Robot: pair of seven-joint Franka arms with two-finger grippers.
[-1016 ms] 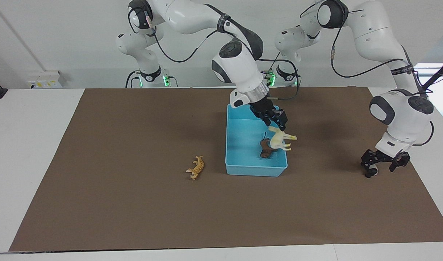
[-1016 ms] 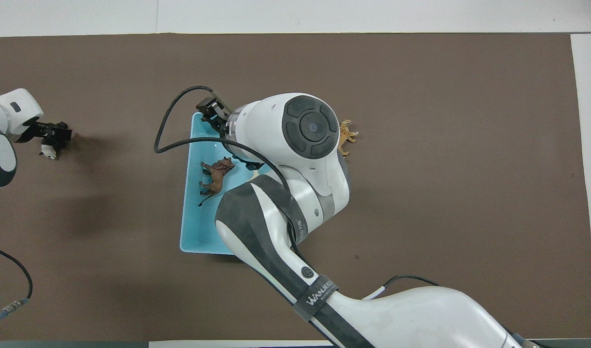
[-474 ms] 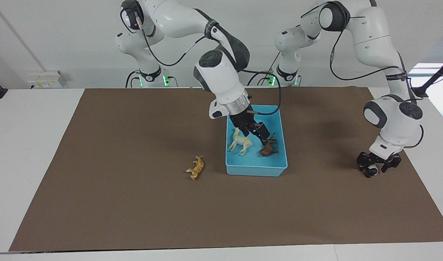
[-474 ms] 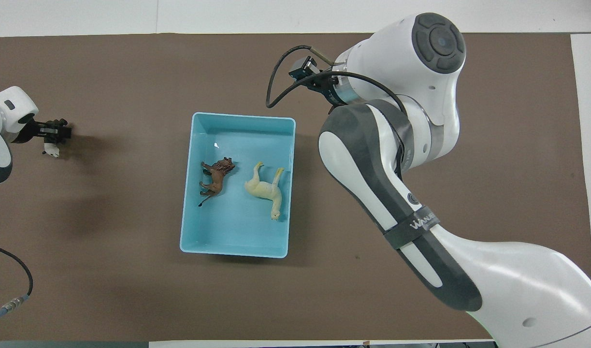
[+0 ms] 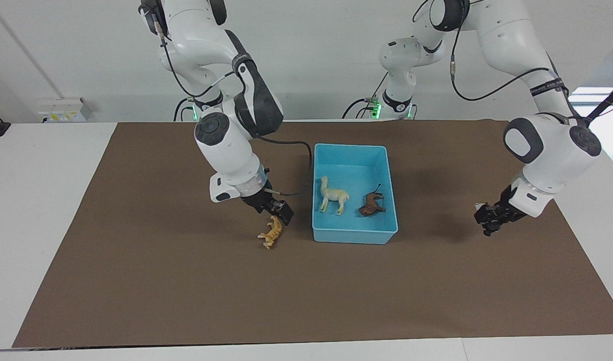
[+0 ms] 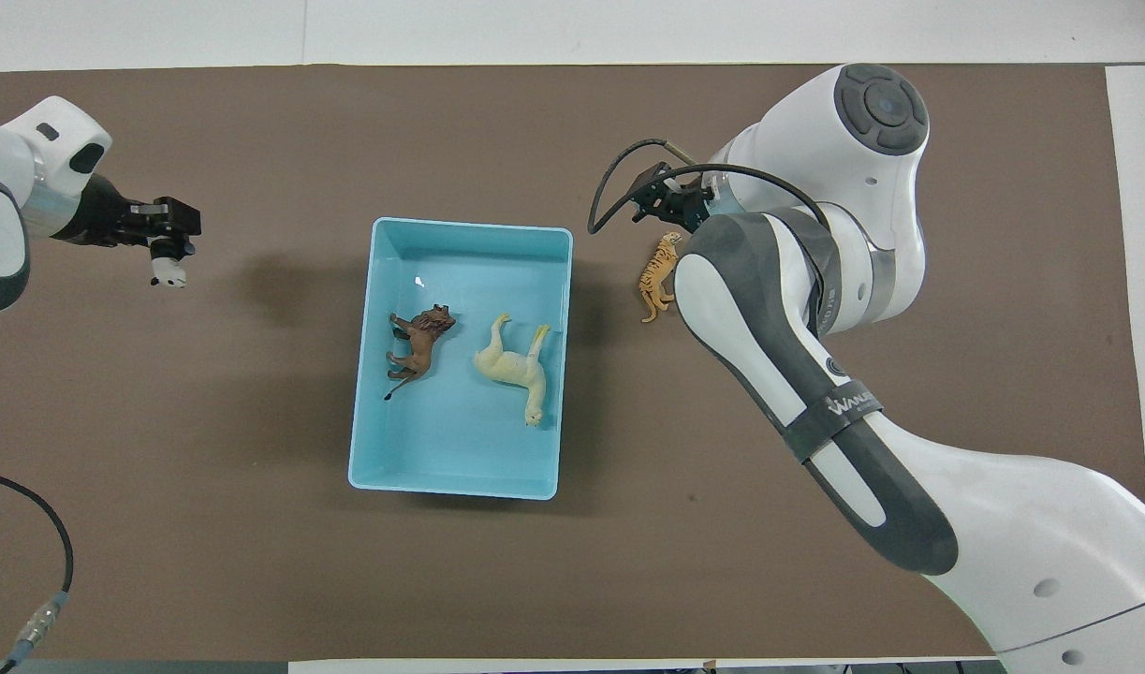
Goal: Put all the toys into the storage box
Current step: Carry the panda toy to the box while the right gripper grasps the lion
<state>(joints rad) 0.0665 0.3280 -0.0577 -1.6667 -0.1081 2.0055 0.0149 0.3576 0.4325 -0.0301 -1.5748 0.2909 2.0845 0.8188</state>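
Orange striped tiger [image 5: 271,232] on its side

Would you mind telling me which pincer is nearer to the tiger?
The right pincer: it hangs just above the tiger. The left pincer holds the panda up at the left arm's end of the table.

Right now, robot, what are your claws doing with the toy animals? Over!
Left claw holds panda up over the mat. Right claw open, just over tiger. Llama and brown animal in blue box. Nothing in the way.
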